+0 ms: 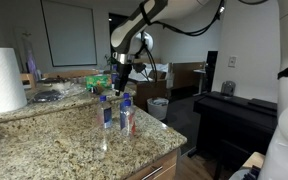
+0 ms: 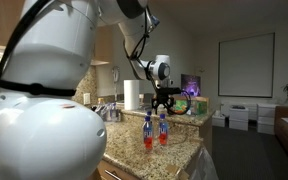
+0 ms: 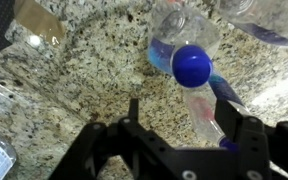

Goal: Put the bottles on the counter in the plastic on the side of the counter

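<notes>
Above the bottles (image 1: 126,110) on the counter (image 1: 54,140), the hand (image 1: 121,86) points down, fingers (image 3: 134,116) apart.

The speckled granite counter (image 1: 69,150) carries upright bottles (image 1: 106,110) close together, and a paper-towel roll (image 1: 2,80) well apart.

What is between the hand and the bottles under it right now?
Nothing but air. In both exterior views the open hand hangs above the bottles on the counter; the wrist view shows a blue cap straight below, unobstructed.
</notes>
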### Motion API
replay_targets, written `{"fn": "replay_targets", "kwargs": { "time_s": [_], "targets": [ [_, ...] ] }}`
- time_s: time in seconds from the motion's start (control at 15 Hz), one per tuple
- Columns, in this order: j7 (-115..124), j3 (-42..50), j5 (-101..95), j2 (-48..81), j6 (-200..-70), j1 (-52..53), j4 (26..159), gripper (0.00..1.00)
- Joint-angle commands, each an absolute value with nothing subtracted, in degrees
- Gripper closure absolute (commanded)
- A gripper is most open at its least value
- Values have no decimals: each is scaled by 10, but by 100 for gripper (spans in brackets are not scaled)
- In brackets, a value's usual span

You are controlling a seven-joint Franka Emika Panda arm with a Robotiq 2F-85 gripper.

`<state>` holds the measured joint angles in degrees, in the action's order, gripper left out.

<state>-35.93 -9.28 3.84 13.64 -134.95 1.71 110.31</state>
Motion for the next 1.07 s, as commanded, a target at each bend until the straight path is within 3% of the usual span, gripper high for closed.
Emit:
{"fn": "replay_targets", "kwargs": {
  "time_s": [0.0,0.2,0.27,0.4,1.0],
  "targets": [
    [-370,-81,16,102,-1317,14,1133,0],
    [-375,-75,4,97,-1273,16,1134,0],
    [-375,-74,1,97,-1264,16,1134,25],
    [-381,-75,9,98,-1254,15,1133,33],
    [-389,-79,34,104,-1259,13,1131,92]
  ]
}}
